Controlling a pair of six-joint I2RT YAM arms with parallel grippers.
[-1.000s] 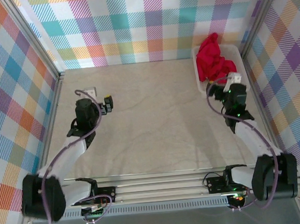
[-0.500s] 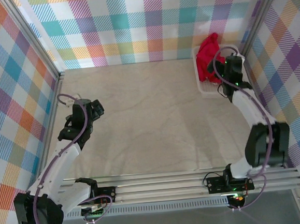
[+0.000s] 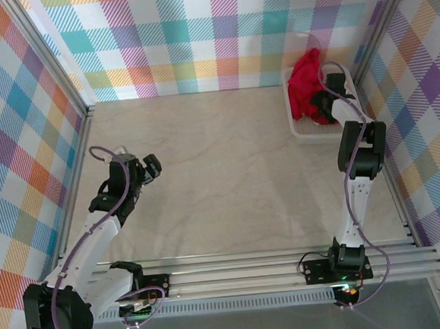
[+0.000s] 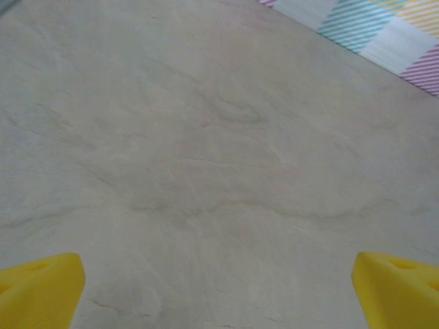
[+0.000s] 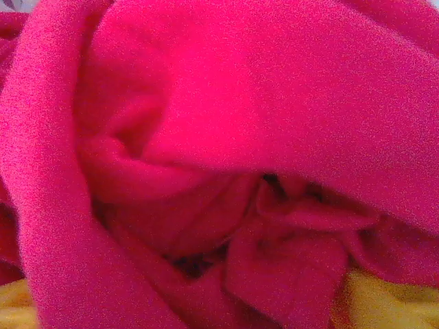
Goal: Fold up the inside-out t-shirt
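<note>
t-shirt (image 3: 303, 82) in basket (image 3: 307, 134), right gripper (image 3: 322, 103) sunk in it (fabric between 2 fingers (image 5: 387, 298))

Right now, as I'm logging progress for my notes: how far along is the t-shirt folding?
Done: nothing folded; the t-shirt lies bunched in the white basket at the far right corner. In hand: the right gripper is down in the basket, red cloth bulging between its fingers; a firm grip isn't clear. The left gripper hangs open over the table. Left: lift it out, spread it flat, fold it.
</note>
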